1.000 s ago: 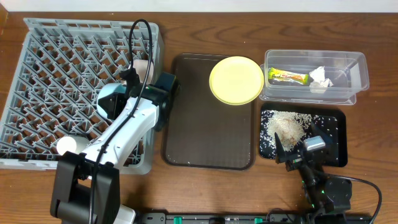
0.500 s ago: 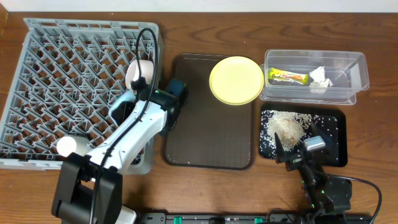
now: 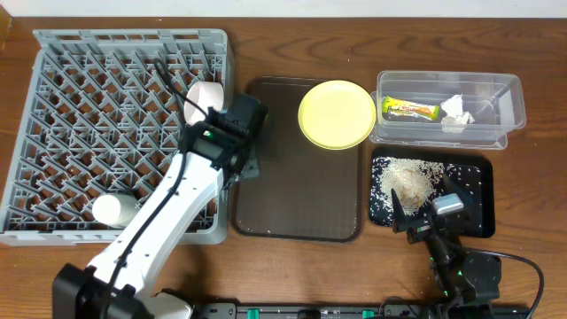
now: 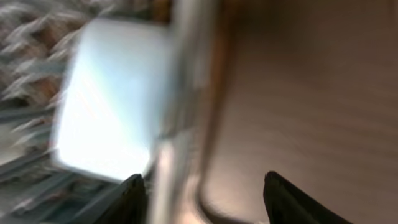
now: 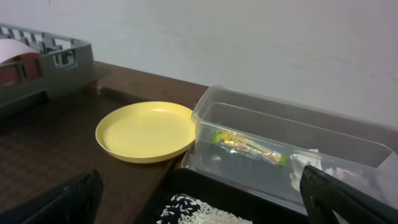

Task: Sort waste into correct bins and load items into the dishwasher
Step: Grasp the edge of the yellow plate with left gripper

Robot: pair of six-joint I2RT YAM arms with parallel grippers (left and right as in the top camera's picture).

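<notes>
The grey dishwasher rack (image 3: 89,133) fills the left of the table. A white bowl (image 3: 205,96) stands on edge by its right wall, and a small white cup (image 3: 115,209) lies near its front. My left gripper (image 3: 246,117) hangs over the rack's right wall beside the bowl, open and holding nothing. The left wrist view is blurred: the white bowl (image 4: 112,99) is on the left and the left gripper (image 4: 205,193) is open. The yellow plate (image 3: 337,113) lies on the brown tray. My right gripper (image 3: 430,208) is open over the black tray (image 3: 474,182), which holds rice (image 3: 407,182). The clear tub (image 3: 505,93) holds the wrapper (image 3: 410,110) and tissue (image 3: 456,111).
The dark brown serving tray (image 3: 297,177) lies between the rack and the bins, with the plate on its far right corner. In the right wrist view the plate (image 5: 149,130), the tub (image 5: 249,112) and the rack's corner (image 5: 62,56) lie ahead of the gripper (image 5: 199,208).
My left gripper has opened and let go of the white bowl, which now stands in the rack. The left arm has swung right toward the tray's edge. The right arm has not moved.
</notes>
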